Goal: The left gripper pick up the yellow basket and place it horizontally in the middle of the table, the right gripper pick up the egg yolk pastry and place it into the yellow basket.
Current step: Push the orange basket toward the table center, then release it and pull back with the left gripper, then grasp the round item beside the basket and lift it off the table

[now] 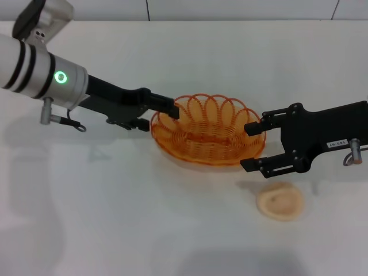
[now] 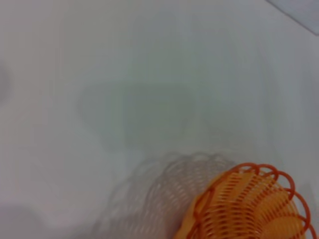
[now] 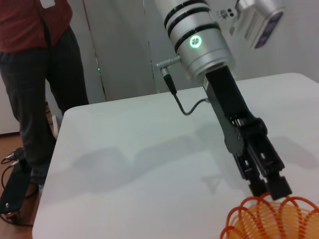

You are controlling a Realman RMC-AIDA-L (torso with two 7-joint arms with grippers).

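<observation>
Starting from the right gripper (image 1: 251, 146) at centre right of the head view, you will find its two black fingers spread apart with nothing between them, their tips level with the right end of the yellow basket (image 1: 208, 130). The relation your next move turns on is this: the egg yolk pastry (image 1: 280, 201) lies below and slightly right of those fingertips in the frame, near them, resting on the table (image 1: 144, 218) just off the basket's lower right edge. Your right arm is plainly the nearer one; judge a short pull back and a descent as what is needed. The pastry reads as a small, round, pale beige dome with a faint dimple, no long axis to align with. At centre left, the left gripper (image 1: 169, 111) is open at the basket's left rim; the right wrist view shows the fingers open above the loops. The basket sits mid-frame with its long axis running left to right, an orange-yellow open wire oval with a looped rim. Whether it rests fully on the surface you cannot tell.
</observation>
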